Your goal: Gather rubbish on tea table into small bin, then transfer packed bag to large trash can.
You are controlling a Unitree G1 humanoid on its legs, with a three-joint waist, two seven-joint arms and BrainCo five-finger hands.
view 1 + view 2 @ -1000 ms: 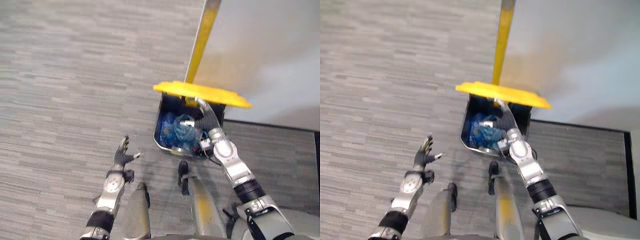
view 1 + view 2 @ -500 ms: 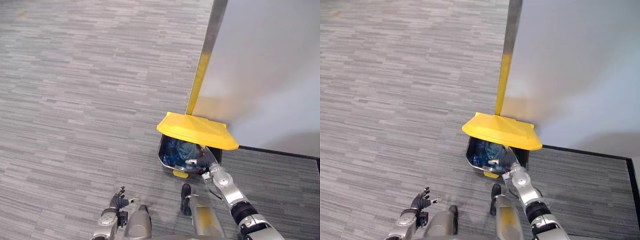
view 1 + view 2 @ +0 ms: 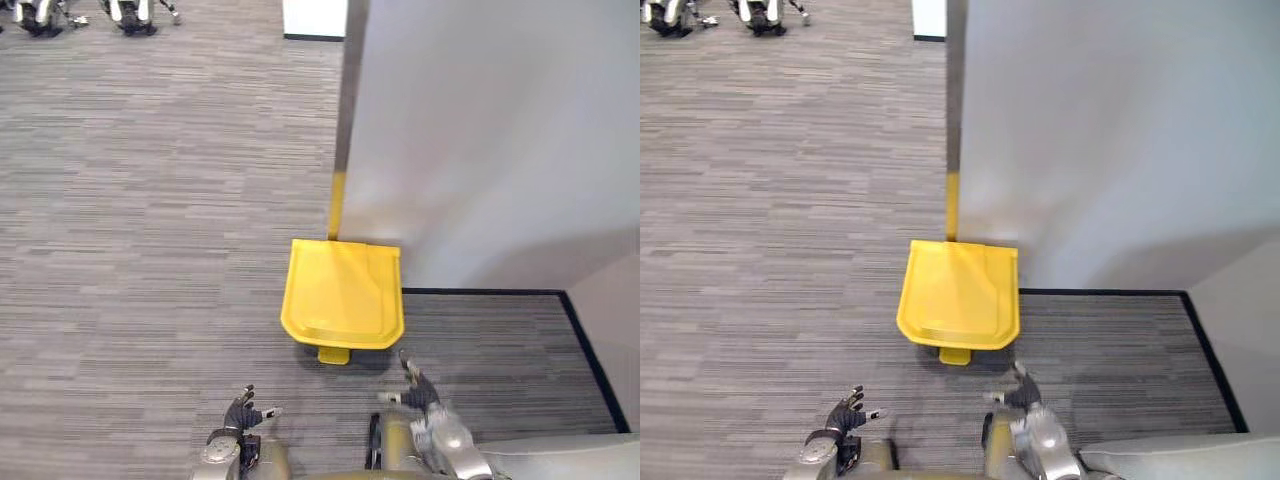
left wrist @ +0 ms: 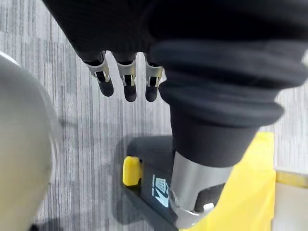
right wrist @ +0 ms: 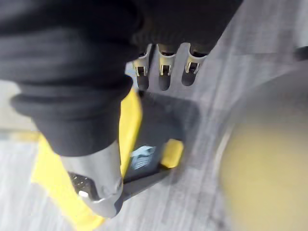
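Carpeted floor (image 3: 150, 200); yellow-lidded large trash can (image 3: 343, 300), apparently closed.

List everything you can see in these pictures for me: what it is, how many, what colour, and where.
trash can: one, dark body, on the floor against the wall.
lid: one, yellow, shut on top of the can.
pedal: one, yellow, at the can's front foot.
wall: one, pale grey, behind the can.
edge strip: one, silver above and yellow below, on the wall's corner.
carpet: grey, striped, all around.
left hand: one, silver with dark tips, open and empty, over the carpet.
right hand: one, same colours, open and empty, before the can.
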